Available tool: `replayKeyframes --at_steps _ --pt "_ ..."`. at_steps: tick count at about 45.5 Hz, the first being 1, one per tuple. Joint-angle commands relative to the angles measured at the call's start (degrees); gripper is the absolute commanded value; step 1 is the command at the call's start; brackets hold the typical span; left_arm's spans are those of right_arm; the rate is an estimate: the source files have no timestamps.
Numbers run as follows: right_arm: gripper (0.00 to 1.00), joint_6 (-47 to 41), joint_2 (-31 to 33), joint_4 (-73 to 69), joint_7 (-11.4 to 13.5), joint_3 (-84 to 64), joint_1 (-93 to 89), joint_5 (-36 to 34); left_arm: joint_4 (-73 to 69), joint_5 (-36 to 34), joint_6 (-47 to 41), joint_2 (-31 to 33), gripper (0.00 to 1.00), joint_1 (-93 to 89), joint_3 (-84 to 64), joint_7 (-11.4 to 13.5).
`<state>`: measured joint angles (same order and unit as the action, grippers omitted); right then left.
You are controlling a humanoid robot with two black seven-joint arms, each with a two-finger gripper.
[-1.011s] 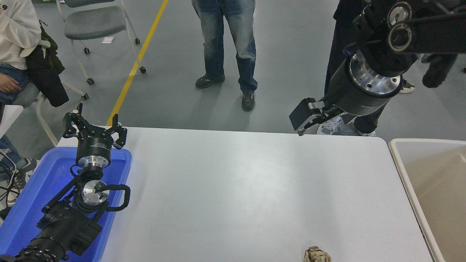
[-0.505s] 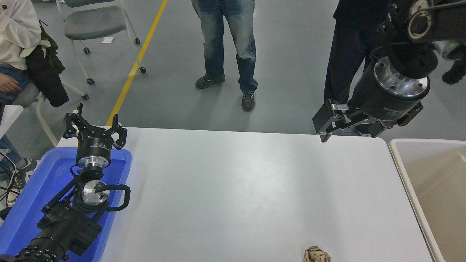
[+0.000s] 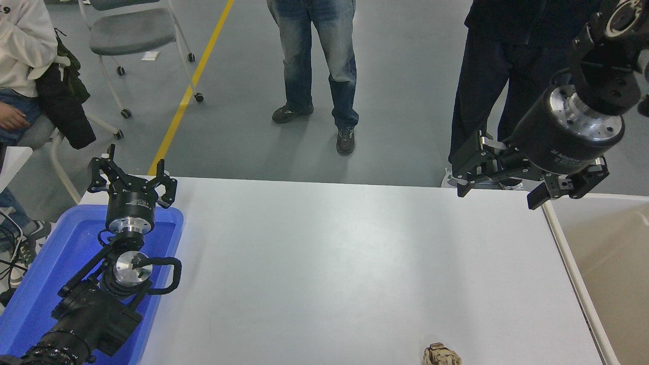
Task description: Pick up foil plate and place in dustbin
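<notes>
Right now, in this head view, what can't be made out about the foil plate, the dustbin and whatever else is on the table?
- Foil plate: nowhere in view; where it is cannot be told.
- Dustbin: cut off by the right and bottom edges, so most of its inside is unseen.
- Crumpled paper ball: cropped by the bottom edge.
- Blue tray: largely covered by the parked left arm and left gripper.
- Right gripper: jaws open, empty.
</notes>
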<state>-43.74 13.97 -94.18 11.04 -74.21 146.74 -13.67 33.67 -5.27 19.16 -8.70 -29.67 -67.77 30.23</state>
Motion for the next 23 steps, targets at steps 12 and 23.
replayKeyframes --at_steps 12,23 --pt "1.00 -0.47 -1.66 -0.21 -0.31 4.16 0.39 4.88 0.00 0.00 0.00 0.00 0.99 -0.04 0.00 0.01" --pt "1.00 -1.17 -1.75 -0.21 -0.40 4.16 0.13 5.23 0.00 0.00 0.00 0.00 0.99 -0.04 0.00 0.01"
